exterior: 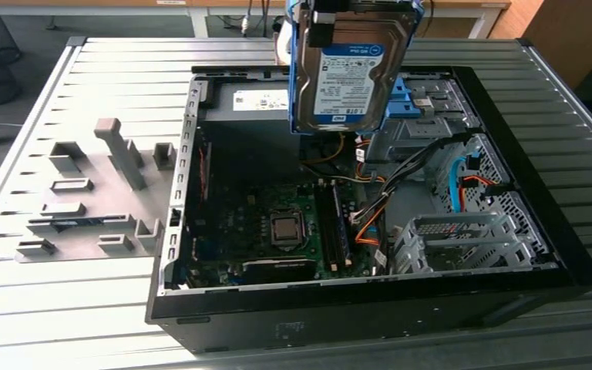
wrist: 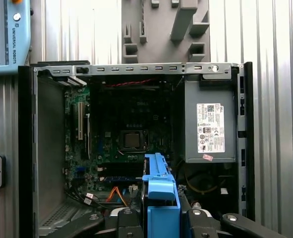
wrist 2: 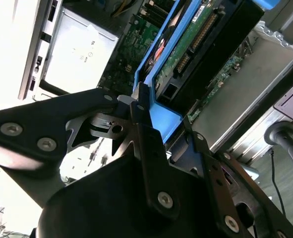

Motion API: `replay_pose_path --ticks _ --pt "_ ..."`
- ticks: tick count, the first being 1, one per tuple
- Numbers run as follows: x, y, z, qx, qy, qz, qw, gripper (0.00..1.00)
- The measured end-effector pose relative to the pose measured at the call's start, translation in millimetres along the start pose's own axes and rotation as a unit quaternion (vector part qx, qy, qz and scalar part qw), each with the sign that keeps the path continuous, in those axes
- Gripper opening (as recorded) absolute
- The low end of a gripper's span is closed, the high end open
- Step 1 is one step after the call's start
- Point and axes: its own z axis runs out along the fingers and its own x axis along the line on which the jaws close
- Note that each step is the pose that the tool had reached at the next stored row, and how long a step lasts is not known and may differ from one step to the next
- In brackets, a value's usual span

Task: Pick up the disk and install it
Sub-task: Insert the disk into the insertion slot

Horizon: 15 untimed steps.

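Note:
The disk (exterior: 345, 75), a silver hard drive with a white-and-blue label and blue rails, hangs upright above the back half of the open computer case (exterior: 378, 312). My gripper (exterior: 360, 6) is shut on its upper end at the exterior view's top edge. In the second wrist view the black fingers (wrist 2: 142, 119) clamp the blue rail, and the disk's (wrist 2: 193, 37) green circuit board faces the camera. In the first wrist view the gripper (wrist: 161, 220) holds the blue rail of the disk (wrist: 160, 186) over the case interior.
Inside the case lie the motherboard (exterior: 275, 223), the power supply (wrist: 208, 129), loose orange and blue cables (exterior: 461, 181) and a drive bay with blue brackets (exterior: 419, 96). A grey fixture plate (exterior: 90, 193) with raised blocks lies on the slatted metal table at the exterior view's left.

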Motion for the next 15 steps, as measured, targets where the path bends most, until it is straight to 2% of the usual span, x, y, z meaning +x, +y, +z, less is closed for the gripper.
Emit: replay_pose_path --ticks 3,10,15 --pt "7.9 -0.3 0.3 0.0 0.0001 0.0 1.0 0.36" --pt "33.4 -1.4 2.0 0.0 0.0001 0.0 1.0 0.36" --pt "47.1 -1.9 2.4 0.0 0.0001 0.0 1.0 0.36"
